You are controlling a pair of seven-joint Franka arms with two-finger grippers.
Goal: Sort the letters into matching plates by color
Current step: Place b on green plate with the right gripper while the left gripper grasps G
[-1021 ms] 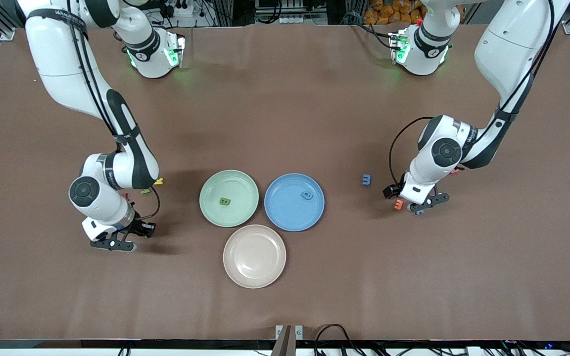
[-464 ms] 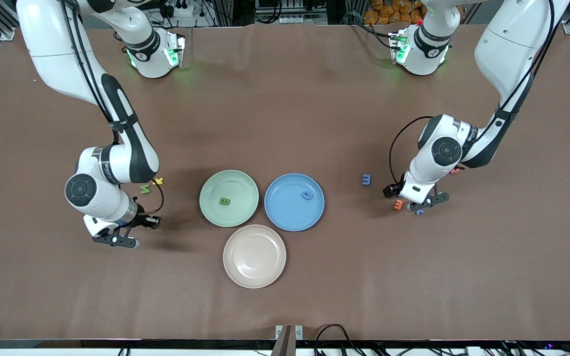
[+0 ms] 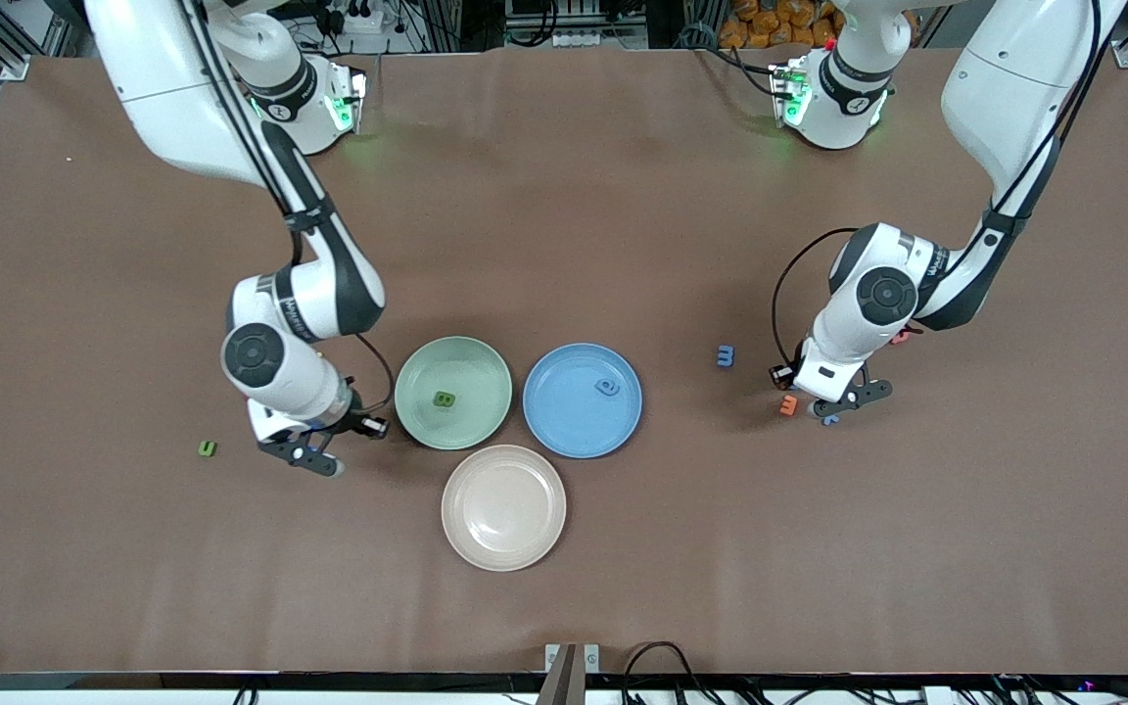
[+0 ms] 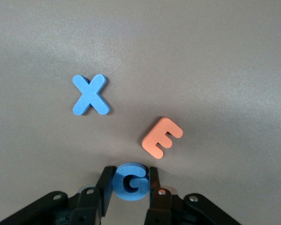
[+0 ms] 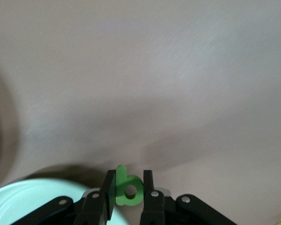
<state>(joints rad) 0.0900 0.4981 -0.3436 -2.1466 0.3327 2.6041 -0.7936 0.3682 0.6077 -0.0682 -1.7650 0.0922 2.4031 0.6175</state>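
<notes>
The right pincer (image 5: 127,190), clamped on a green letter b (image 5: 126,187), hangs at the green plate's (image 3: 453,393) eight o'clock rim, apparently for delivery. The left pincer (image 4: 129,183) grips a blue letter G (image 4: 129,182) on the surface (image 3: 564,245), likely bound for the blue plate (image 3: 564,421).

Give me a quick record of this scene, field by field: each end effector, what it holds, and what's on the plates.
left end effector: shut on blue G, low over the table by the orange E and blue X
right end effector: shut on green b, beside the green plate
green plate: one green letter
blue plate: one blue letter
beige-pink plate: no letters
</notes>
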